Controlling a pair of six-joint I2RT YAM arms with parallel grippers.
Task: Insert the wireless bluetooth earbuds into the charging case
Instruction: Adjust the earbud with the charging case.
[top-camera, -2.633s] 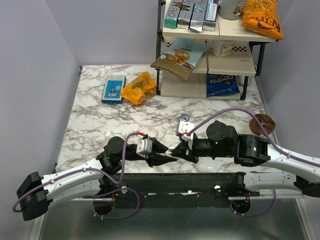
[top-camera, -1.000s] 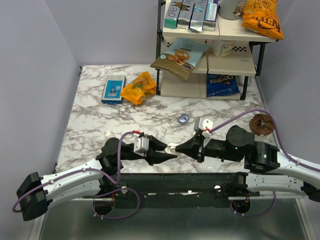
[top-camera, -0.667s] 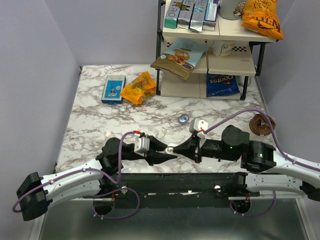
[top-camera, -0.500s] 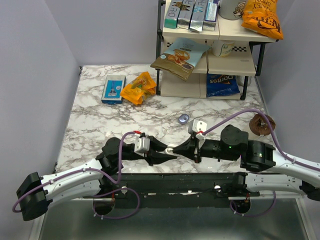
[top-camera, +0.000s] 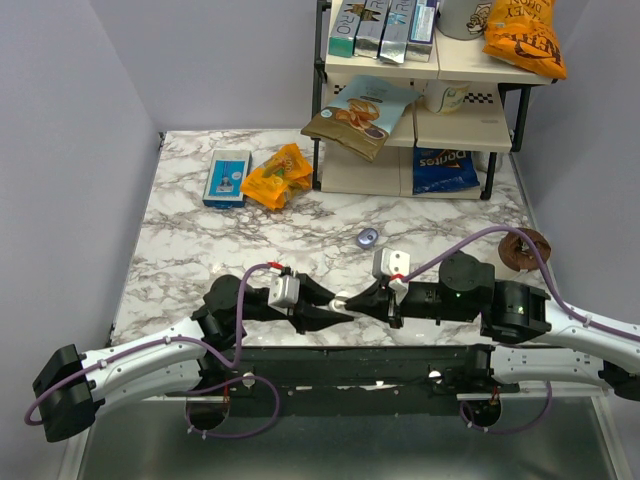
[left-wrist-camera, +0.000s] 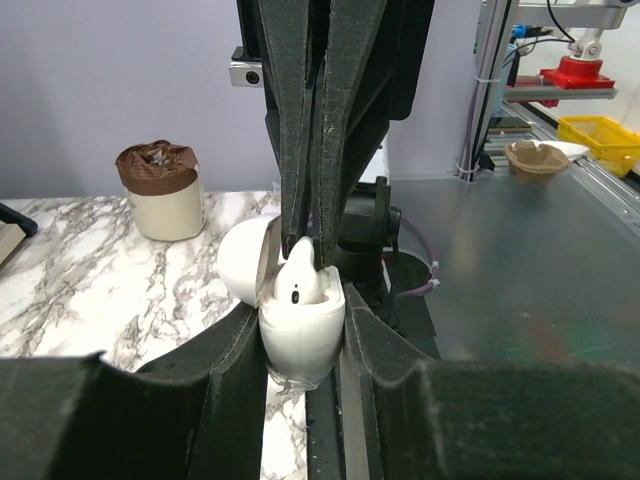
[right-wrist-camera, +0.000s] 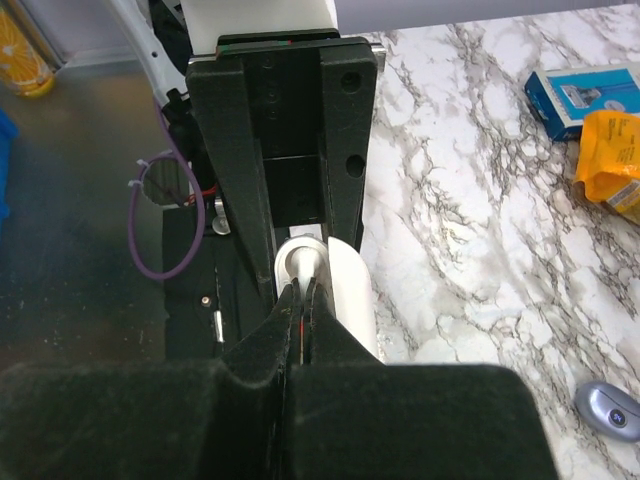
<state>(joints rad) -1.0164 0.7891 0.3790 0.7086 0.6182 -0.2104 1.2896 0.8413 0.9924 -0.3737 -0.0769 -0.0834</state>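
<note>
Earbud (left-wrist-camera: 297, 287) upright, long axis vertical, in open charging case (left-wrist-camera: 302, 335)

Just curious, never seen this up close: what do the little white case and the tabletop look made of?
The charging case looks like smooth white plastic, with soft highlights on its rounded shell. The table looks like marble, white with grey veins, though possibly printed laminate.
</note>
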